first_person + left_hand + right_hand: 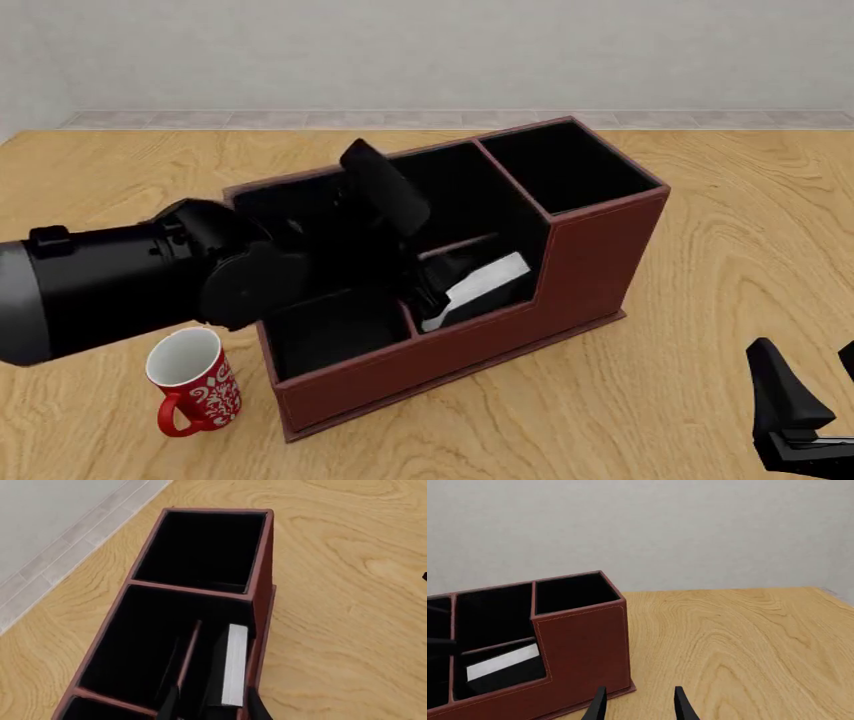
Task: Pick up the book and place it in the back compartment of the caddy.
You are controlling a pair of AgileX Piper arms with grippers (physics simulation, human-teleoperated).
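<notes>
The dark red-brown caddy (261, 555) (601, 260) (580, 645) stands mid-table. The black book (233, 665) (483, 283) (500, 666), white page block showing, leans inside the low front-right compartment (208, 640) (467, 255), between the low divider and the caddy's outer wall. My left gripper (213, 711) (427, 295) hangs just over that cell, open, with its fingers spread wider than the book. My right gripper (810, 370) (637, 705) is open and holds nothing, low over the table to the right of the caddy.
A red and white mug (187, 385) stands by the caddy's near left corner, under my left arm. The table's far edge meets a pale wall and a tiled floor strip (73, 545).
</notes>
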